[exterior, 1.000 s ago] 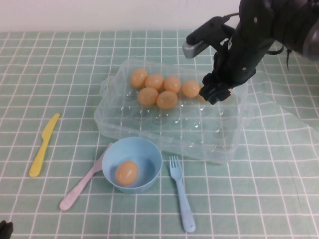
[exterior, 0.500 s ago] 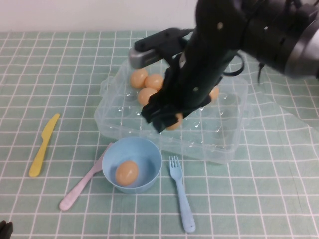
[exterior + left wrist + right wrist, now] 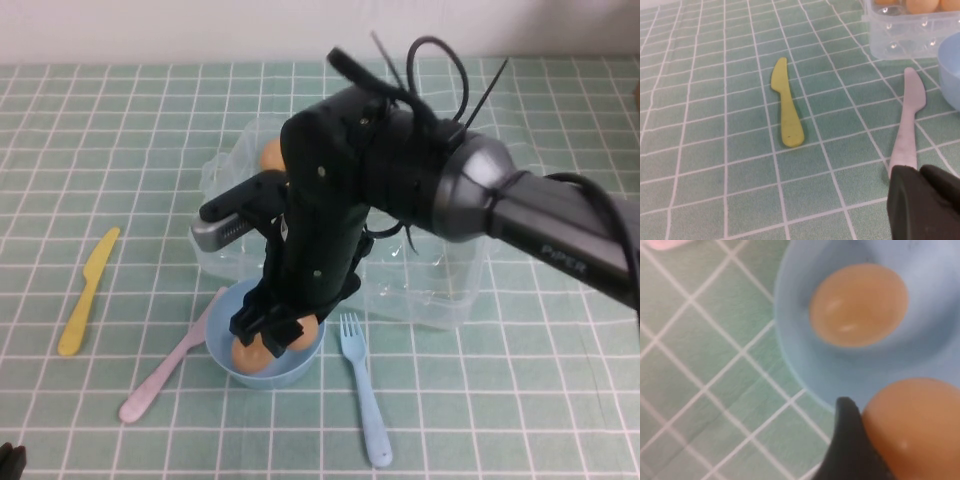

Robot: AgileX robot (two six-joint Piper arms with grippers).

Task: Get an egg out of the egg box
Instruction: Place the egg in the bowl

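Nearest the robot, the left gripper (image 3: 925, 205) sits parked low at the table's near left corner, out of the working arm's way; its jaws are shut. Just beyond it lie a flat yellow plastic knife (image 3: 86, 291), a pale pink plastic knife (image 3: 165, 365) and a light-blue plastic fork (image 3: 364, 400), all idle on the green checked tablecloth (image 3: 120, 150). Between the pink knife and the fork stands the round light-blue bowl (image 3: 222, 362), with one tan egg already inside (image 3: 858, 305). The right gripper (image 3: 280, 335) hangs directly over that bowl, jaws clamped around the smooth tan-orange egg (image 3: 917, 427), seemingly held low so the drop is gentle. Behind the arm sits the clear plastic rectangular egg box (image 3: 430, 290), with another egg visible in it (image 3: 272, 153).
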